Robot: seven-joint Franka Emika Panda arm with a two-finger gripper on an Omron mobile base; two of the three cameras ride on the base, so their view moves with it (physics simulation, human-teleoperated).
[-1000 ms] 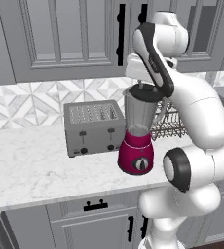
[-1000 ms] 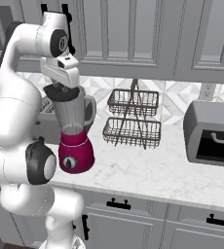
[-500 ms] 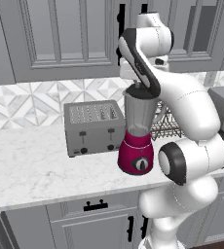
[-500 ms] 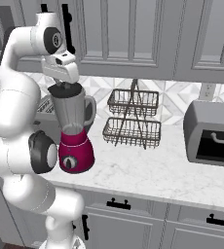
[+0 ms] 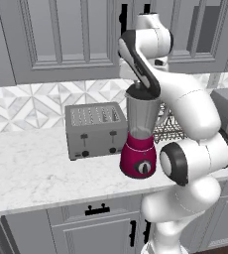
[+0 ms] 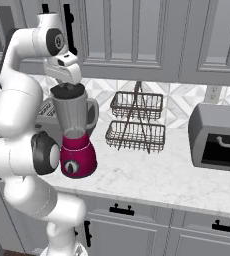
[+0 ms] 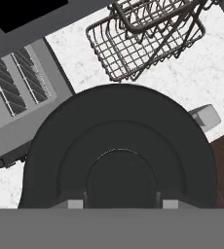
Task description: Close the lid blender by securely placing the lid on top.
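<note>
My gripper (image 6: 67, 86) hangs straight down over the blender (image 6: 76, 134), and in the hand view my two fingertips (image 7: 75, 204) stand either side of the raised centre knob of the lid (image 7: 119, 155). Whether my jaws are pressed on that knob or just off it I cannot tell; the tips are mostly hidden at the bottom edge.

The lid sits as a dark cap at the rim of the clear grey jar, directly beneath my hand in both base views (image 5: 141, 92). The jar looks empty; I see nothing inside it. Its handle (image 6: 93, 114) faces right, toward the wire rack, and the magenta base stands on the marble counter (image 6: 152, 175).

Just left of the blender stands the silver toaster (image 5: 96, 130), its slots visible from above. To the right and farther back is the two-tier wire basket rack (image 6: 136, 121), both baskets empty. Well to the right sits a grey microwave (image 6: 218, 137).

Compared with half a second ago, my hand has come farther over the jar top, and the lid now reads as level with the rim. The blender, toaster and rack have not moved.
</note>
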